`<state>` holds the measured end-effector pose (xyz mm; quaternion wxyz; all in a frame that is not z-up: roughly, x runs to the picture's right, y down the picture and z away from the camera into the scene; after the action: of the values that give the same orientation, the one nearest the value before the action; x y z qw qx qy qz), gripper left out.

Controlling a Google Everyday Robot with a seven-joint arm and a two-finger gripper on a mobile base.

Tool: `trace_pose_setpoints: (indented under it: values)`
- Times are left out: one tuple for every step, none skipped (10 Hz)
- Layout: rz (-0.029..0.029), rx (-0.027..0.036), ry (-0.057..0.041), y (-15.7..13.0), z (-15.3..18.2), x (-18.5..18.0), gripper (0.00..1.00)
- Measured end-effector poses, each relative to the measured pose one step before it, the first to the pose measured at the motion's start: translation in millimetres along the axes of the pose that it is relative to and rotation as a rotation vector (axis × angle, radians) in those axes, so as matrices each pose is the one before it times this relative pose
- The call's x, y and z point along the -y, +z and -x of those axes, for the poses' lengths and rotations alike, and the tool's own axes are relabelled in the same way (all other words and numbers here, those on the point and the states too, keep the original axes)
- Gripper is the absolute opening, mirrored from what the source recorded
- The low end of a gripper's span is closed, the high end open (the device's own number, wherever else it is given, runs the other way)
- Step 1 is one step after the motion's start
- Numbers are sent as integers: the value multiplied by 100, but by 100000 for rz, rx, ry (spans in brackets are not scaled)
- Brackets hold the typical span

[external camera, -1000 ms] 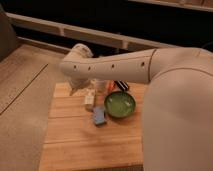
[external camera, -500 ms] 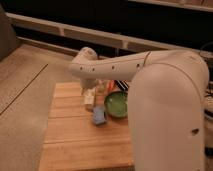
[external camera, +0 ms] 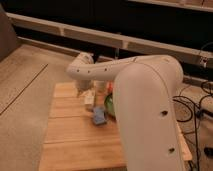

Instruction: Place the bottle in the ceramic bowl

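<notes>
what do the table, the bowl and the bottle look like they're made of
The table looks like wood: pale matte planks with visible seams. The ceramic bowl, green and mostly hidden behind the arm, seems glazed. The bottle is pale, slightly translucent, probably plastic. The tool sits close beside the bottle.

My arm glossy white with small dark dots, my pale gripper low beside the whitish bottle, glossy green bowl, blue-grey pad, light wooden table in plank stripes, grey speckled floor, pale rails on black.
</notes>
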<state>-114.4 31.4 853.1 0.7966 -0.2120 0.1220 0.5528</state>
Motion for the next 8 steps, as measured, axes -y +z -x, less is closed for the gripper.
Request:
trace_pose_setpoints:
  values:
    - [1953,-1945,-1049,1187,-210,-265,65]
    - [1538,-1673,-1079,909,-169,-215,65]
    - [1121,-1403,-1022,717,-123,-134,65]
    - [738,-1890,-805,799,-271,76,65]
    - [1181,-2185,-265,1004,-317,159,65]
    - [1579,-769,-76,744,45,-21,65]
    - [1890,93,-411,719,363,-141,65]
    - [1690,-90,-808,698,338,-169,65]
